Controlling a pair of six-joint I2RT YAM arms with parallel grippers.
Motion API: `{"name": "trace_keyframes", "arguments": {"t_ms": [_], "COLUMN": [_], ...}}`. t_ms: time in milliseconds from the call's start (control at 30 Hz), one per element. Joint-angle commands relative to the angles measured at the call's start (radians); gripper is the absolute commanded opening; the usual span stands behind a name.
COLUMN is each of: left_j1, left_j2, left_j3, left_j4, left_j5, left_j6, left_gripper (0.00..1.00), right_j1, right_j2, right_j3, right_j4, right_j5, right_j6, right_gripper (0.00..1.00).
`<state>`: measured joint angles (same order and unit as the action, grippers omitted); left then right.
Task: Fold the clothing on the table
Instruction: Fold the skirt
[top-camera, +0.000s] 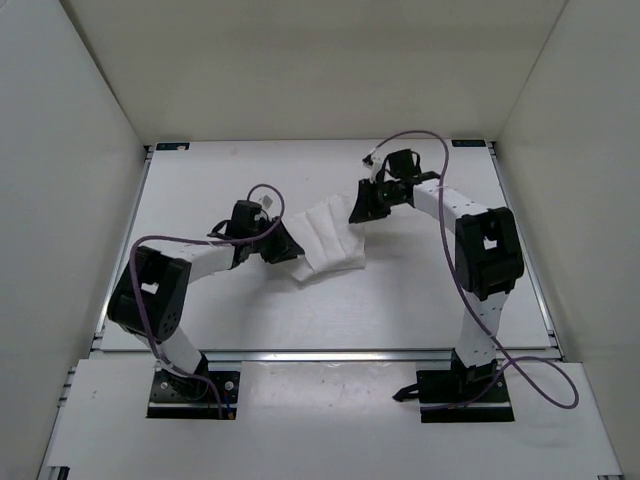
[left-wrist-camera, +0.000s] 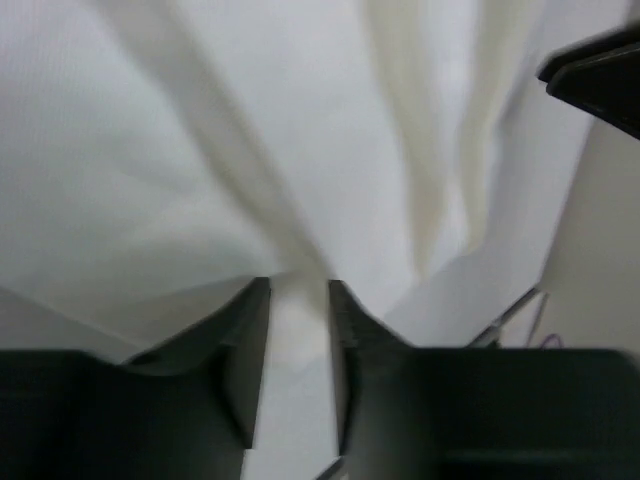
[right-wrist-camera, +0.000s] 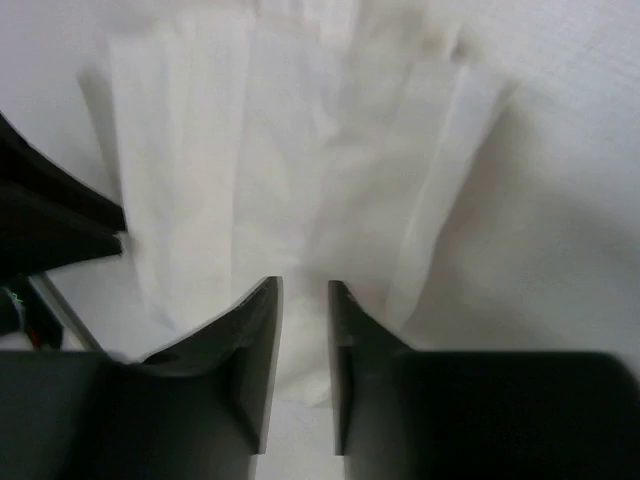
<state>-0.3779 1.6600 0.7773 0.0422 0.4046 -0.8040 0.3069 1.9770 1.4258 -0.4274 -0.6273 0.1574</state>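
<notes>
From above, we saw the clothing (top-camera: 332, 243) lying bunched near the middle of the table (top-camera: 430, 300), a crumpled strip running from 7 o'clock up to 1 o'clock. The left claw (top-camera: 286, 246) met it on its 9 o'clock side. The right claw (top-camera: 358, 206) met it at its 1 o'clock end. Both arms reached inward from their bases at 6 o'clock, so the clothing sat between the two claws and touched each. At that height we could not judge either grip.

In the left wrist view, the clothing (left-wrist-camera: 250, 130) filled nearly the whole picture. Its soft ridges ran down from 12 o'clock and narrowed toward the left claw (left-wrist-camera: 299, 288) at 6 o'clock. The jaws stood a narrow slot apart with white fabric in the slot. We could not tell whether they were pinching it or standing loose around it. A dark part (left-wrist-camera: 600, 75) showed at 2 o'clock, too cropped for us to name.

In the right wrist view, the clothing (right-wrist-camera: 300, 150) fanned out in flat pleats toward 12 o'clock, all gathered into the right claw (right-wrist-camera: 304, 288) at 6 o'clock. Here the jaws stood slightly open around a fold of the clothing. Another dark part (right-wrist-camera: 50, 215) sat at 9 o'clock, just beside the clothing's edge.
</notes>
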Motion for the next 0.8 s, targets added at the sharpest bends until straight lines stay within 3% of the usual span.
{"name": "trace_keyframes", "arguments": {"t_ms": [0, 33, 67, 100, 133, 300, 433, 633, 767], "left_j1": [0.033, 0.034, 0.052, 0.080, 0.117, 0.180, 0.145, 0.174, 0.171], "left_j2": [-0.133, -0.173, -0.216, -0.239, -0.296, -0.495, -0.584, -0.739, -0.784], "left_j3": [0.146, 0.163, 0.180, 0.180, 0.166, 0.096, 0.054, -0.099, -0.133], "left_j4": [-0.042, -0.094, -0.105, -0.113, -0.107, -0.131, -0.235, -0.240, -0.254], "left_j5": [0.030, 0.027, 0.022, 0.026, 0.031, -0.048, -0.156, -0.234, -0.288], "left_j6": [0.095, 0.136, 0.167, 0.181, 0.210, 0.305, 0.436, 0.396, 0.427], "left_gripper": [0.45, 0.62, 0.79, 0.92, 0.99, 0.99, 0.98, 0.99, 0.99], "right_j1": [-0.075, -0.106, -0.120, -0.139, -0.158, -0.198, -0.256, -0.327, -0.327], "right_j2": [-0.101, -0.127, -0.138, -0.156, -0.170, -0.305, -0.443, -0.651, -0.727], "right_j3": [0.146, 0.178, 0.202, 0.208, 0.220, 0.131, -0.081, -0.362, -0.439], "right_j4": [-0.005, -0.002, -0.001, -0.019, -0.045, -0.085, -0.057, 0.041, 0.104], "right_j5": [-0.020, -0.037, -0.041, -0.035, -0.031, 0.122, 0.127, 0.161, 0.179], "right_j6": [0.004, 0.016, 0.004, 0.005, -0.004, -0.061, -0.075, -0.050, -0.033], "right_gripper": [0.26, 0.47, 0.81, 0.93, 0.97, 0.99, 0.99, 0.99, 0.99]}}
